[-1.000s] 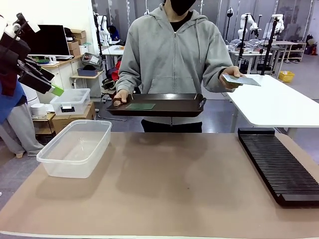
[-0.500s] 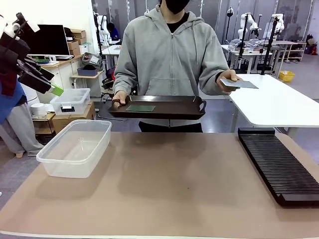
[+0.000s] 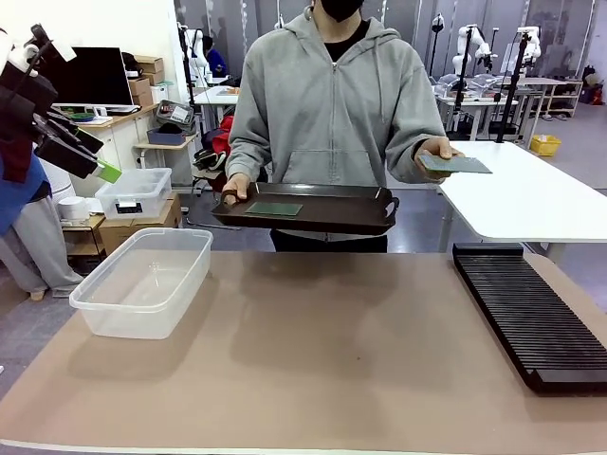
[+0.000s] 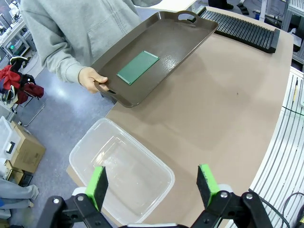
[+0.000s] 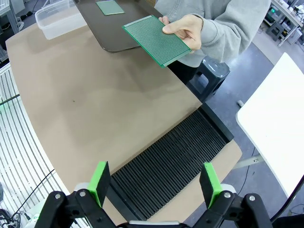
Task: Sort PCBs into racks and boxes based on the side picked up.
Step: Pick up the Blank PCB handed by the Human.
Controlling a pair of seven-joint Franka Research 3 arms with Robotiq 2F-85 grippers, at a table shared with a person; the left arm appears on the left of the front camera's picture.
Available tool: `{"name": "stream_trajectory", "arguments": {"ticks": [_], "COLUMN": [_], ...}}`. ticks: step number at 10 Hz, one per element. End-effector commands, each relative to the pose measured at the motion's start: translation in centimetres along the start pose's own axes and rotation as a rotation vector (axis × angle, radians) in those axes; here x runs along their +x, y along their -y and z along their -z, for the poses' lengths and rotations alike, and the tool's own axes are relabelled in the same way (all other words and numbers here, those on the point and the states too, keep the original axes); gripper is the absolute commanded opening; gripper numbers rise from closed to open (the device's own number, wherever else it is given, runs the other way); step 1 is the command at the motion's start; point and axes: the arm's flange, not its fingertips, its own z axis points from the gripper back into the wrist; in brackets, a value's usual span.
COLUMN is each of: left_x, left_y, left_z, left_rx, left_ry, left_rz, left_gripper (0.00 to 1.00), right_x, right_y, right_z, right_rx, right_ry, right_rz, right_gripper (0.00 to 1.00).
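The person at the far side holds a dark tray (image 3: pixel 313 207) in one hand, with one green PCB (image 3: pixel 273 209) (image 4: pixel 137 67) lying flat on it. Their other hand (image 3: pixel 438 152) holds a second PCB (image 3: pixel 456 164) (image 5: pixel 156 41) out flat over the table's right part. The clear box (image 3: pixel 144 280) (image 4: pixel 121 171) stands empty at the table's left. The long black rack (image 3: pixel 531 315) (image 5: pixel 173 159) lies along the right edge. My left gripper (image 3: pixel 90 152) (image 4: pixel 153 183) is open, high above the box. My right gripper (image 5: pixel 156 184) is open above the rack's near end.
A brown mat (image 3: pixel 313 360) covers the table. A white table (image 3: pixel 522 190) stands behind the rack on the right. A small lidded bin (image 3: pixel 133 194) and boxes sit off the table at the left.
The person has shifted slightly to the right with the tray and lowered the hand-held board a little. Both grippers stay still and open.
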Motion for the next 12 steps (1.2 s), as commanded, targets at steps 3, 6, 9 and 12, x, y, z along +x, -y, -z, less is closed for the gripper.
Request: {"name": "stream_trajectory", "arguments": {"ticks": [3,6,9,12], "left_x": [-0.1,-0.1,-0.1,-0.1], "left_y": [0.0,0.0,0.0,0.0], "left_z": [0.1,0.1,0.1,0.1], "left_rx": [-0.009,-0.009,-0.009,-0.009], "left_ry": [-0.006,-0.006,-0.006,-0.006], "left_rz": [0.001,0.001,0.001,0.001], "left_gripper": [1.0,1.0,1.0,1.0], "right_x": [0.2,0.2,0.0,1.4], "right_y": [-0.1,-0.1,0.0,3.5], "right_z": [-0.1,-0.1,0.0,2.9], "right_rx": [0.002,0.002,0.0,0.294], "right_ry": [-0.002,-0.002,0.0,-0.005], "right_rz": [-0.004,-0.004,0.0,0.275], "right_gripper": [1.0,1.0,1.0,1.0]}}
